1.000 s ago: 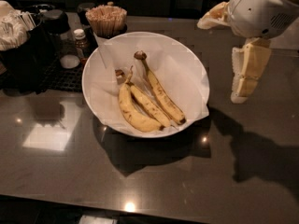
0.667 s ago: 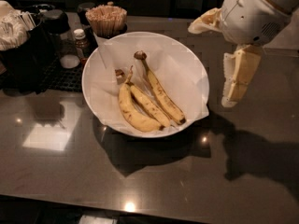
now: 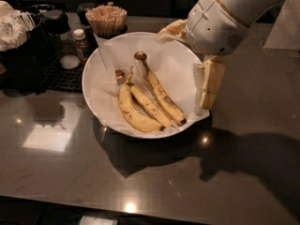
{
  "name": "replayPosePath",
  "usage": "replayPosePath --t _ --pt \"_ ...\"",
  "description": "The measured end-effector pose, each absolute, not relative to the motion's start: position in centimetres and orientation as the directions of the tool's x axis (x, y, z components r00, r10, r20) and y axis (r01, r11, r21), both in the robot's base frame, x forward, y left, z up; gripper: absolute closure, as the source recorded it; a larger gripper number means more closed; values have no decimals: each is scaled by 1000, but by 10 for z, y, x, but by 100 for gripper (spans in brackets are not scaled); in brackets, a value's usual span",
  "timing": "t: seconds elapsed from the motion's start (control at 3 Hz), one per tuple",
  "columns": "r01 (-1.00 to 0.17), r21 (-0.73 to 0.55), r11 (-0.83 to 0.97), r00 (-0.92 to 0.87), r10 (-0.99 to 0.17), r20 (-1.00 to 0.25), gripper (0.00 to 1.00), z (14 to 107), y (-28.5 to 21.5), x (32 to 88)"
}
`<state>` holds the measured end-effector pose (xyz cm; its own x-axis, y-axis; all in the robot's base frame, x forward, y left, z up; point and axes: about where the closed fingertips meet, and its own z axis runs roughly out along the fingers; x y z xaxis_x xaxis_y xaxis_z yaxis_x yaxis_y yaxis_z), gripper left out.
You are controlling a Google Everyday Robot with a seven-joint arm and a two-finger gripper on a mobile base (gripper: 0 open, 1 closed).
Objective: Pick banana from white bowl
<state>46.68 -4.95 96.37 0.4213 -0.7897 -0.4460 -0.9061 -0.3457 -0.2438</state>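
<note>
With the gripper [image 3: 205, 92] at the white bowl [image 3: 86, 86]'s right rim (openness can't be told), the banana [image 3: 161, 95] should be grabbed mid-body.

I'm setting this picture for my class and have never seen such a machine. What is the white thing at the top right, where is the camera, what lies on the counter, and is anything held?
The white thing is a mobile robot's arm. Its hand, a two-finger gripper, hangs at the right rim of the white bowl, and nothing is seen in it. A single camera looks down on the dark counter; where it is mounted is not known. In the paper-lined bowl lie three bananas: the banana to be picked, long and slim, nearest the gripper, and a joined pair to its left. Behind the bowl stand a cup of wooden sticks and a small bottle.
</note>
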Motion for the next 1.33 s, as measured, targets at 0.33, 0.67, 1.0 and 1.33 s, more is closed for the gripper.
replayPosePath --t 0.33,0.67,1.0,1.33 --pt "-904 -204 -376 427 -762 -487 0 948 -31 468" --pt "-920 -153 -362 382 -730 -566 0 928 -26 479" --pt "-940 -109 -325 319 -713 -625 0 915 -23 492" --pt "-965 -91 -244 246 -736 -631 0 916 -6 507"
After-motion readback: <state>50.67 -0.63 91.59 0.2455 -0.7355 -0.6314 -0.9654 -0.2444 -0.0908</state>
